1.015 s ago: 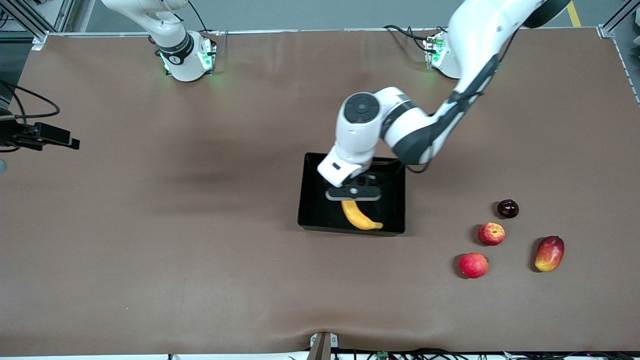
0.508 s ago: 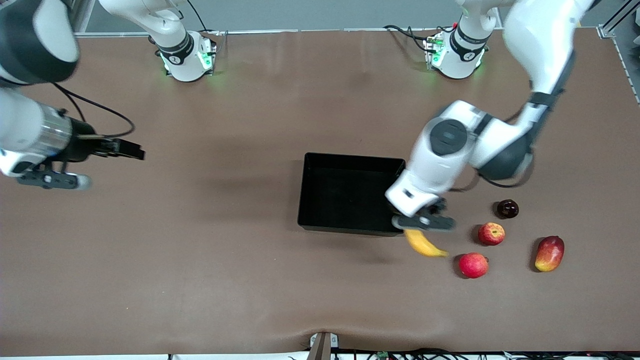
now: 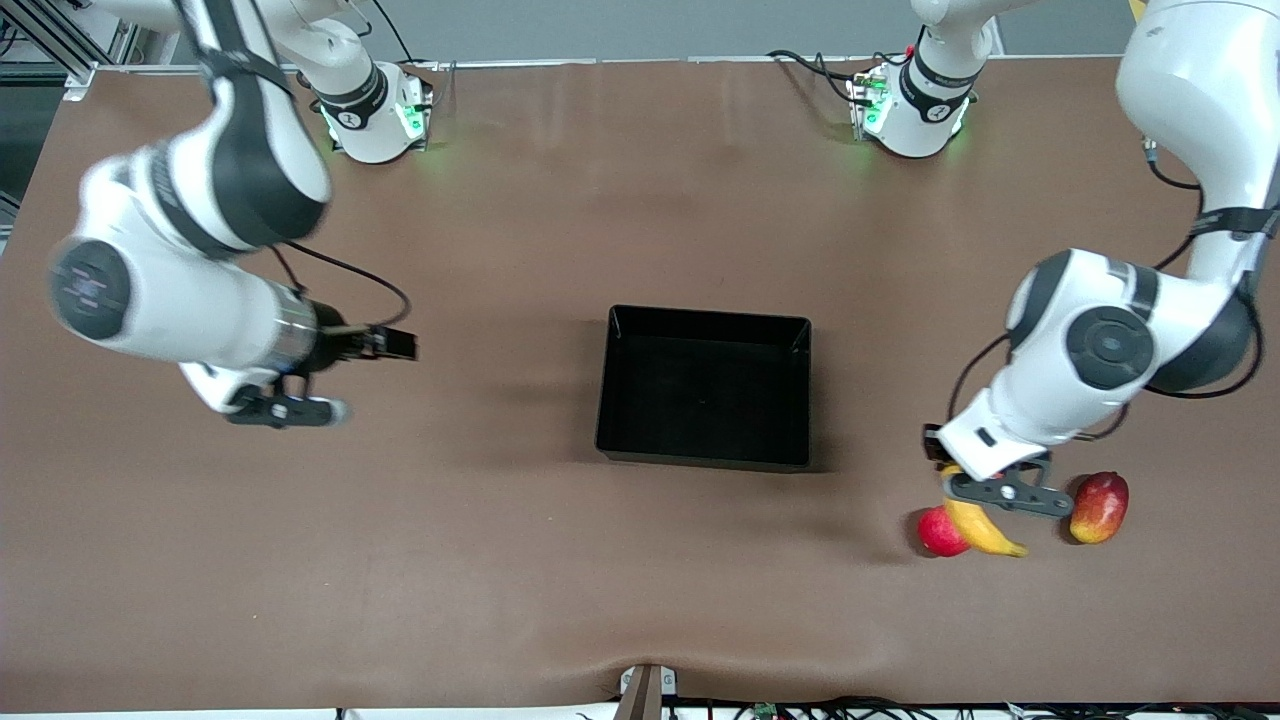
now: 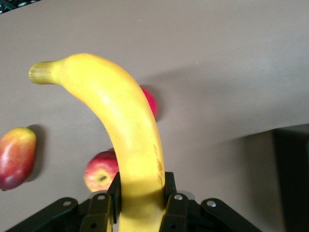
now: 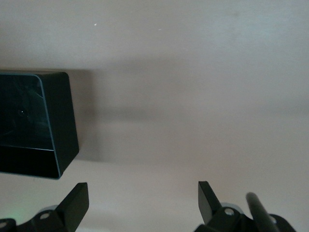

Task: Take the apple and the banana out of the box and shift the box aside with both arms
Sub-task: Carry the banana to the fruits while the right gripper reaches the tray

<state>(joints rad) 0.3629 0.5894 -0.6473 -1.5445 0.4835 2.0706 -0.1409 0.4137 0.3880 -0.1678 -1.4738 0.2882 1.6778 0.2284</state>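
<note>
Left pincer (image 3: 1003,494) clamps a smooth, curved yellow banana (image 4: 126,140) over red apples. Right pincer (image 5: 142,200) hangs apart over the matte brown surface (image 3: 480,560). Glossy black box (image 3: 610,400) sits mid-surface.

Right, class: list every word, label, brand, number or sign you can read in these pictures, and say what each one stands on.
No text reads clearly anywhere.
Dark bands on the two arm bases: light markings, too small to read.
Box, banana, the other fruits and the table: no writing visible.
Left pincer, right pincer: no lettering seen.
</note>
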